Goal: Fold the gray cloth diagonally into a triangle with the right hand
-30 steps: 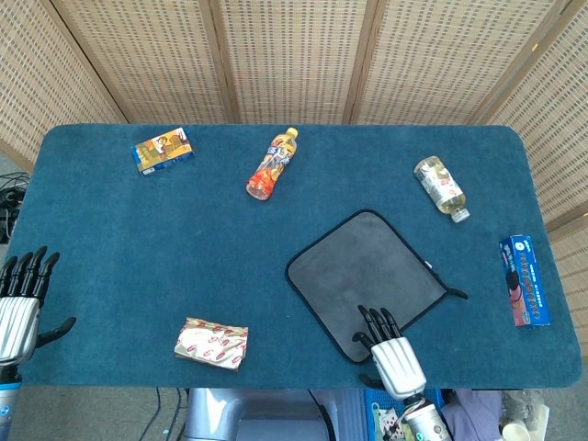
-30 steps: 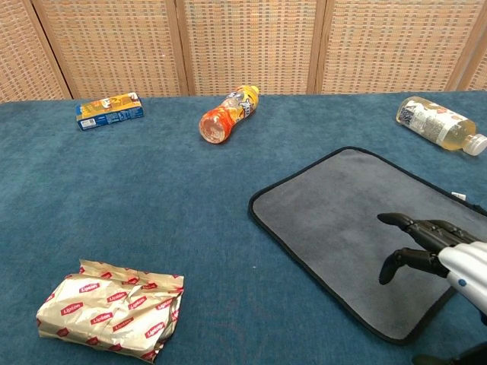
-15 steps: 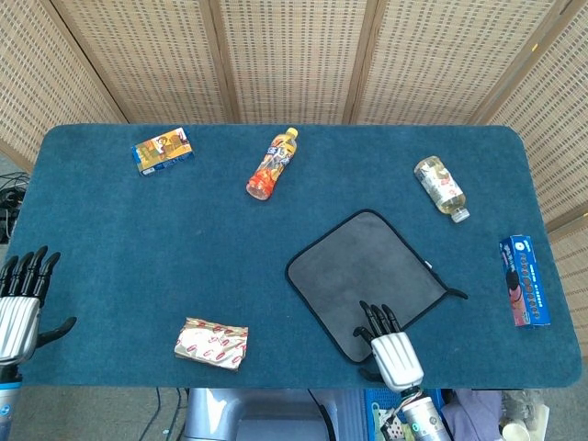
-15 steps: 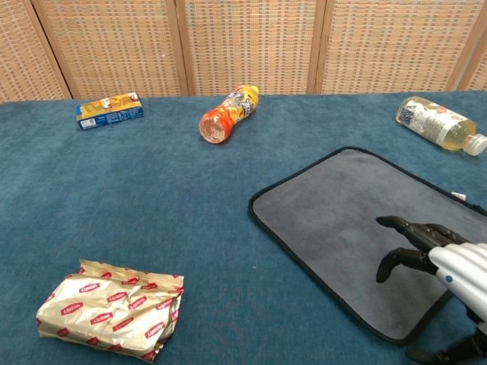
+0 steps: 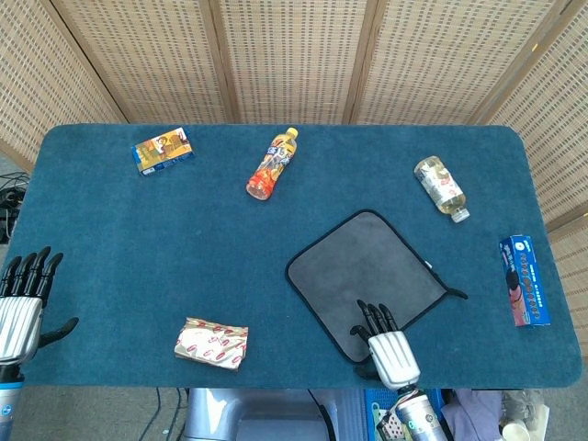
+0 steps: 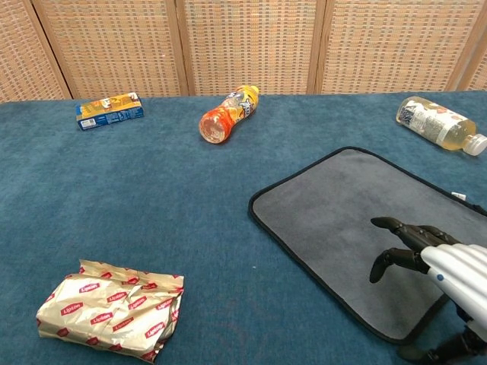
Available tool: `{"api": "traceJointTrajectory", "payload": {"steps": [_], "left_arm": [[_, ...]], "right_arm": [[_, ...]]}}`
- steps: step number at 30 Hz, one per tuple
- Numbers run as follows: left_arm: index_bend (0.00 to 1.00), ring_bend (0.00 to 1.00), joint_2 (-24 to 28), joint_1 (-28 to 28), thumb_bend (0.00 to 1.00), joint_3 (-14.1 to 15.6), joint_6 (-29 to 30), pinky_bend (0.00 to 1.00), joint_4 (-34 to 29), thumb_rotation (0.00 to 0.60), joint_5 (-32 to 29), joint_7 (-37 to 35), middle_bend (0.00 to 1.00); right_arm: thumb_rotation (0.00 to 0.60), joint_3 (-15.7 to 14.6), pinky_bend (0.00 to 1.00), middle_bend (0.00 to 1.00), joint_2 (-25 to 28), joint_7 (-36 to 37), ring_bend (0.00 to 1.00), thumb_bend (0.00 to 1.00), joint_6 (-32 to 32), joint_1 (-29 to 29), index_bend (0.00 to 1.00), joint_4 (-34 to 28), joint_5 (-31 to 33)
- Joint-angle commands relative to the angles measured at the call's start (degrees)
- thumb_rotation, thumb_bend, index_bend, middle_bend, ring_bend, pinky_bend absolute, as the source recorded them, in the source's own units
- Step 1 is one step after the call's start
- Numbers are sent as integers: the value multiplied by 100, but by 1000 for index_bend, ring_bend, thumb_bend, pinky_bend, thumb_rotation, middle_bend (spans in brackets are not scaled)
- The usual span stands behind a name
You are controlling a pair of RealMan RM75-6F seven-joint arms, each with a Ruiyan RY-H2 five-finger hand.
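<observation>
Worktop [image 5: 138, 230]: blue-green matt carpet-like fabric, short fuzzy nap.
Gray cloth [image 5: 367, 266]: soft matt microfibre look, black stitched edging.
Right hand [image 5: 390, 349]: glossy silver-white shell, black matt fingers [image 6: 396, 228].
Left hand [image 5: 18, 308]: same silver shell, black fingers.
Orange bottle [image 5: 273, 163]: clear glossy plastic, shiny printed label.
Pale bottle [image 5: 441, 187]: clear glossy plastic.
Tea packet [image 5: 211, 343]: crinkled shiny foil-like wrap.
Small box [image 5: 162, 151], far left: smooth printed cardboard.
Blue box [image 5: 525, 280], right edge: smooth printed cardboard.
Screen [image 5: 294, 55] behind: woven cane panels, wood frames.

Both units alike: left robot hand [image 5: 20, 317] and right robot hand [image 5: 390, 347] have silver-white ribbed backs, black segmented fingers [image 6: 396, 228] and black thumbs.
</observation>
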Motion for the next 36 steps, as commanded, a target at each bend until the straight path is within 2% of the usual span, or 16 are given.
{"api": "traceJointTrajectory", "payload": {"steps": [1, 28, 31, 36], "left_arm": [[0, 0, 3, 3, 92, -2, 9, 0, -3, 600, 0, -6, 0], [0, 0, 18, 3, 92, 2, 9, 0, -3, 600, -1, -38, 0], [0, 0, 22, 6, 92, 3, 16, 0, -7, 600, 3, -46, 0], [0, 0, 24, 5, 92, 8, 15, 0, -5, 600, 11, -47, 0]], "right_arm": [[600, -5, 0, 0, -13, -13, 0, 0, 9, 3, 352, 0, 5], [600, 75, 0, 0, -200, -43, 0, 3, -109, 139, 352, 128, 248], [600, 76, 0, 0, -223, -47, 0, 42, -97, 151, 357, 178, 249], [600, 71, 0, 0, -246, 3, 0, 183, -80, 158, 360, 230, 259]]}}
